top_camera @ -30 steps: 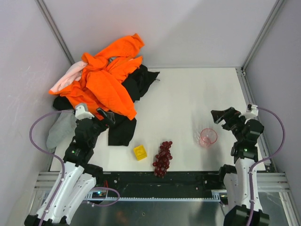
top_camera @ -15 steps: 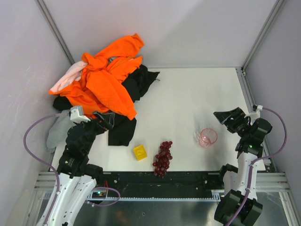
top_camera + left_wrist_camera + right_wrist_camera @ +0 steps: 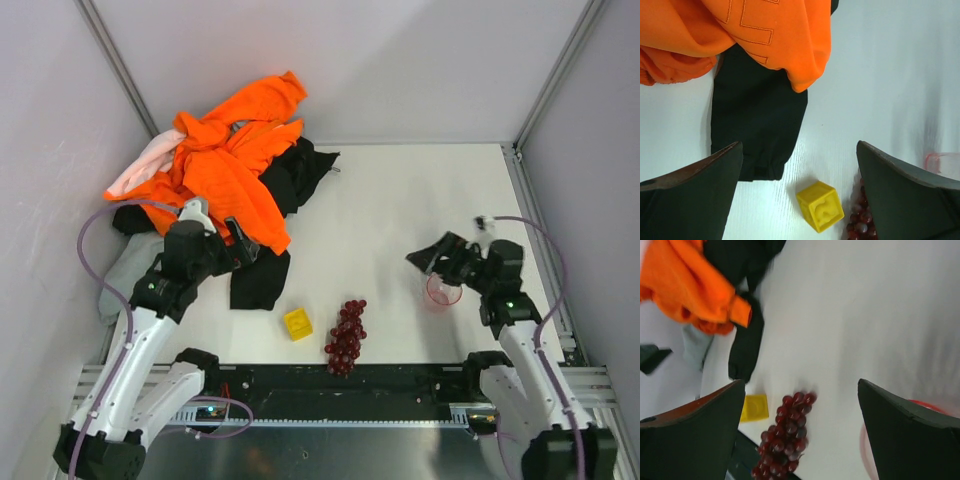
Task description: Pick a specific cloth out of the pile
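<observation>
One red-orange cloth (image 3: 667, 67) is seen as darker folds at the pile's (image 3: 215, 170) near-left edge, tucked under a brighter orange garment (image 3: 260, 105) & beside a black garment (image 3: 262, 280); its cord can't be made out. Left claw (image 3: 243, 250), fingers wide apart, is held over the pile's near edge w/ nothing gripped. Block (image 3: 297, 324) & grapes (image 3: 346, 338) are laid nearer on the surface (image 3: 400, 190). Right claw (image 3: 425, 258), likewise spread & empty, is held by the cup (image 3: 443, 291), well apart from the pile.
</observation>
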